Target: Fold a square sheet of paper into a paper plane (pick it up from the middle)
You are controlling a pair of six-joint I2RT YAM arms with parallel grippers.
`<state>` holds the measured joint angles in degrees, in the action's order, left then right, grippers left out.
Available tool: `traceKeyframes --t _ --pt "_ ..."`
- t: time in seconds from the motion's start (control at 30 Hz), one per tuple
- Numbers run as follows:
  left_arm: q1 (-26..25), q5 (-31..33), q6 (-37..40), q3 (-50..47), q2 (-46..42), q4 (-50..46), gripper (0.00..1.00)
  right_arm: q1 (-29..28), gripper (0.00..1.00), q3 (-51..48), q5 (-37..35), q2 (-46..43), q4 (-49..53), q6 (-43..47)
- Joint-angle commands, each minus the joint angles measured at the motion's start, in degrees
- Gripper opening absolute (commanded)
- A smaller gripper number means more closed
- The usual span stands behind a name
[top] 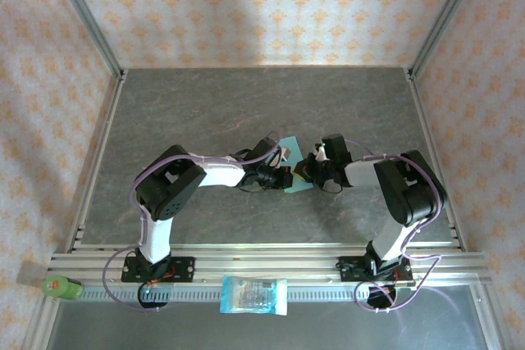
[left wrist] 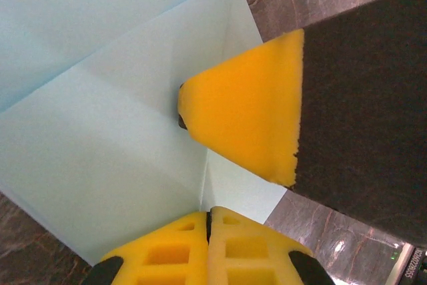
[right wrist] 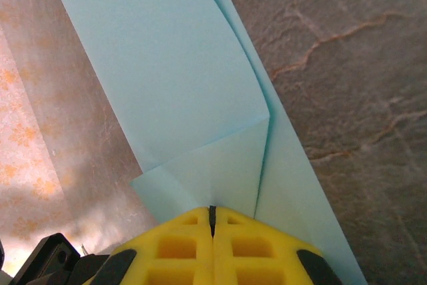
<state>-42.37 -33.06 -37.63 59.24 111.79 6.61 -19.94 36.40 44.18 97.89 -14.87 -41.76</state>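
We see the sheet (top: 294, 188) near the middle of the counter (top: 205, 112), well away from all four edges. The two arms reach in from the left and right near corners and meet over it. The left gripper (top: 285, 176) and the right gripper (top: 305, 171) sit just beside each other, with pale teal showing past them toward the far edge and toward the near edge.

From the left wrist, the left gripper (left wrist: 208, 231) has its jaws clenched, the yellow pads pressed together with no gap. The lower corner of the sheet (left wrist: 100, 131) runs right into their seam, so we take it as pinched there. Straight creases cross the paper, and one folded layer lies over another. A yellow pad (left wrist: 247, 118) of the right gripper comes in from the right on its black finger, and its tip meets the paper at a crease.

From the right wrist, the right gripper (right wrist: 212, 221) is also clenched, with the pads tight together. The sheet (right wrist: 173, 65) runs down into the slit between them, so it is grasped as well. A folded flap lies on top of a longer strip, and a crease leads down to the jaws. Grey marbled counter shows to the right of the paper.

We cannot tell whether the sheet lies flat or is lifted off the counter.

A blue-and-white packet (top: 254, 295) lies on the metal rail (top: 98, 261) at the near edge, between the two arm bases.
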Motion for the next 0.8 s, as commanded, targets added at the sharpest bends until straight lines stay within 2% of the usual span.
traceKeyframes --t 0.0,0.43,0.77 --pt "0.2 -1.7 2.5 -3.2 -0.8 -5.7 0.0 -0.2 0.0 -2.5 -4.8 2.5 6.6 1.2" --pt "0.0 -2.5 9.7 -3.2 -1.8 -13.3 0.0 -0.1 0.0 -2.5 -5.5 2.8 7.2 1.5" --pt "-0.1 -1.3 9.4 -3.5 -5.4 -12.6 0.0 -0.1 0.0 -2.4 -5.6 2.4 7.5 1.6"
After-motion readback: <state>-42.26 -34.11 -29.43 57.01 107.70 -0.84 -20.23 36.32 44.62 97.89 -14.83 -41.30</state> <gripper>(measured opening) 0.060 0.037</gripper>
